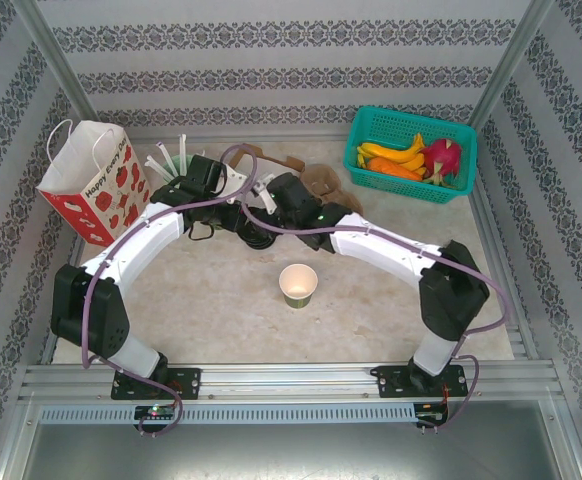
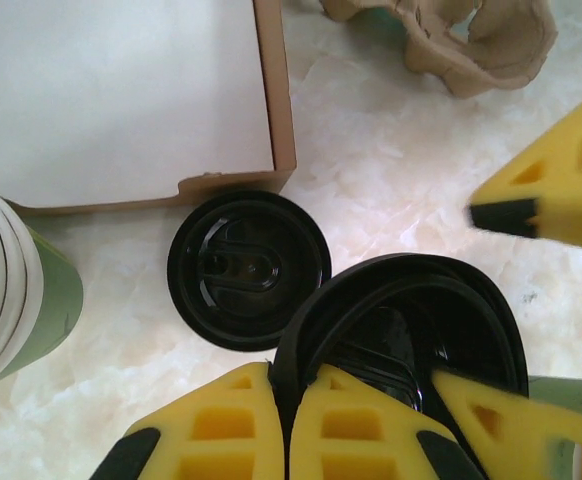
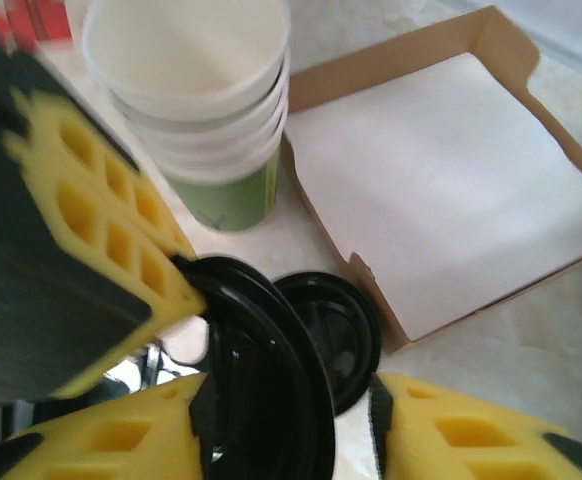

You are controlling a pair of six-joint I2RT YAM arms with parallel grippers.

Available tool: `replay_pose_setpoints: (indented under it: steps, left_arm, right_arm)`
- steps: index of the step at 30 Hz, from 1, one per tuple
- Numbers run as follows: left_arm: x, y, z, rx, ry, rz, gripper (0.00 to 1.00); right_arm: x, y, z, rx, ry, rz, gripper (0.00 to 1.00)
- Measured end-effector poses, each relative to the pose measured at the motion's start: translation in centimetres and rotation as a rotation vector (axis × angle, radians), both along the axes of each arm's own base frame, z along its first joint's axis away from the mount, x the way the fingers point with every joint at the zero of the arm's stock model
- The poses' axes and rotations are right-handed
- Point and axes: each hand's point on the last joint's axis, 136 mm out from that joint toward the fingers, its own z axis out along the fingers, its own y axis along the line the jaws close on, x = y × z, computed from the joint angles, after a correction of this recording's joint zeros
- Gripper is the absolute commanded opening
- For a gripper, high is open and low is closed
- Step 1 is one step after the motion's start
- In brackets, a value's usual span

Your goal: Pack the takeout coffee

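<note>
The marbled surface (image 1: pixel 221 300) carries a green cup (image 1: pixel 298 286) at centre, a paper bag (image 1: pixel 96 180) at ten o'clock, a teal basket (image 1: pixel 383 125) at two and a pulp carrier (image 1: pixel 321 180) at twelve.

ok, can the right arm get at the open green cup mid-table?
Probably yes. The green cup stands alone on bare tabletop in front of that arm, and the right gripper is open.

Left arm (image 1: pixel 136 245) and right arm (image 1: pixel 386 248) both stretch forward and bend inward, wrists nearly meeting far out at centre. Left claw (image 2: pixel 283 390) is pinched tight on the rim of a black lid (image 2: pixel 411 320). Right claw (image 3: pixel 289 400) faces it, fingers spread apart.
</note>
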Motion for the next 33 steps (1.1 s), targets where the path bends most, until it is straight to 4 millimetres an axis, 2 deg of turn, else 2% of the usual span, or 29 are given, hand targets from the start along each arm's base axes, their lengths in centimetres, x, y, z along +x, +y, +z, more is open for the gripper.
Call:
replay_pose_setpoints:
  steps: [3, 6, 8, 11, 13, 16, 20, 26, 29, 33]
  left_arm:
    - [1.1, -0.1, 1.0, -0.036, -0.055, 0.043, 0.0]
    - [2.1, -0.1, 2.7, -0.092, -0.153, 0.094, 0.0]
    - [2.6, 0.0, 4.1, -0.134, -0.231, 0.12, 0.0]
    - [3.6, -0.1, 6.8, -0.195, -0.382, 0.134, 0.0]
    - [4.4, -0.4, 8.7, -0.223, -0.5, 0.12, 0.0]
    - [5.1, -0.8, 10.7, -0.208, -0.68, 0.066, 0.0]
    - [5.6, -1.7, 13.7, -0.1, -0.93, -0.028, 0.0]
    - [5.2, -4.9, 16.9, 0.131, -1.263, -0.16, 0.0]
    - [5.5, -4.8, 18.3, 0.221, -1.385, -0.163, 0.0]
    - [5.0, -4.7, 21.3, 0.296, -1.58, -0.143, 0.0]
  right_arm:
    - [1.2, -1.7, 3.7, 0.192, 0.029, -0.094, 0.71]
    - [2.8, -4.8, 6.9, 0.407, 0.071, -0.215, 0.88]
    - [3.7, -7.0, 7.8, 0.546, 0.121, -0.297, 0.98]
    - [5.0, -9.7, 7.8, 0.733, 0.215, -0.401, 0.98]
    - [5.5, -10.7, 7.5, 0.835, 0.298, -0.446, 0.98]
    - [5.7, -10.9, 8.5, 0.968, 0.415, -0.457, 0.98]
    - [5.4, -10.2, 11.0, 1.136, 0.555, -0.427, 0.97]
    - [4.5, -9.0, 14.2, 1.267, 0.699, -0.365, 0.96]
    - [4.2, -8.7, 15.3, 1.323, 0.753, -0.345, 0.96]
    - [4.1, -8.6, 16.8, 1.402, 0.806, -0.328, 0.95]
